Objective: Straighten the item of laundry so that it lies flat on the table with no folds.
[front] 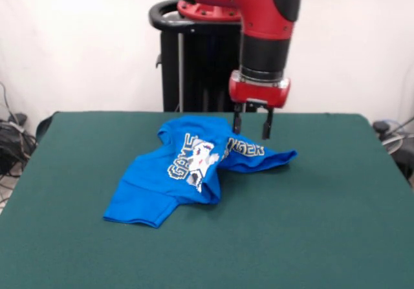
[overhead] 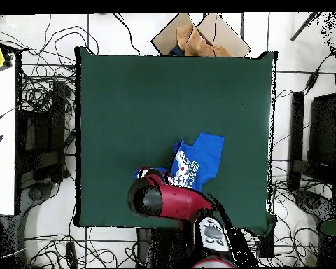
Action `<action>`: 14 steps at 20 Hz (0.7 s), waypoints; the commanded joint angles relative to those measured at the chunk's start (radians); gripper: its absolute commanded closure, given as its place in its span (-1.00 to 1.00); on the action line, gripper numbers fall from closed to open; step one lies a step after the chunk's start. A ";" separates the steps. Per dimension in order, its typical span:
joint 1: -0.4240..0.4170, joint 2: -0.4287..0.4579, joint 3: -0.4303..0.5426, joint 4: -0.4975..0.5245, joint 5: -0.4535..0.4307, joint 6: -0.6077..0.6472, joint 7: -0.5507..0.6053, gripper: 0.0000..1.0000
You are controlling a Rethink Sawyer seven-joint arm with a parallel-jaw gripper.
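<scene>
The bright blue T-shirt [front: 187, 172] lies crumpled on the green table [front: 323, 205], toward the robot's side. It is folded over itself, so the white print is bent and only partly readable. One end trails toward the front left and a flap points right. My gripper [front: 251, 125] hangs just above the shirt's far right part. Its two fingers are apart and hold nothing. In the overhead view the shirt [overhead: 202, 155] lies near the table's [overhead: 143, 105] bottom edge. The red arm [overhead: 167, 201] covers the shirt's lower left part and hides the gripper.
The black pedestal [front: 194, 63] stands behind the table's far edge. A cardboard box [overhead: 199, 38] sits beyond the far edge in the overhead view. Cables [overhead: 45, 91] cover the floor around the table. A white surface [overhead: 3, 140] is at the left.
</scene>
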 commanded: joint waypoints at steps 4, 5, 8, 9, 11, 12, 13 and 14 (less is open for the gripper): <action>0.071 0.207 -0.060 -0.101 0.095 -0.100 0.224 -1.00; 0.068 0.209 -0.055 -0.093 0.092 -0.107 0.217 1.00; 0.054 0.207 -0.041 -0.076 0.092 -0.098 0.218 1.00; 0.066 0.207 -0.054 -0.078 0.093 -0.080 0.208 1.00; 0.107 0.206 -0.098 -0.070 0.105 -0.069 0.211 1.00; 0.129 0.207 -0.121 -0.068 0.109 -0.065 0.212 1.00; 0.145 0.208 -0.142 -0.067 0.110 -0.059 0.208 1.00; 0.160 0.208 -0.157 -0.059 0.111 -0.064 0.211 1.00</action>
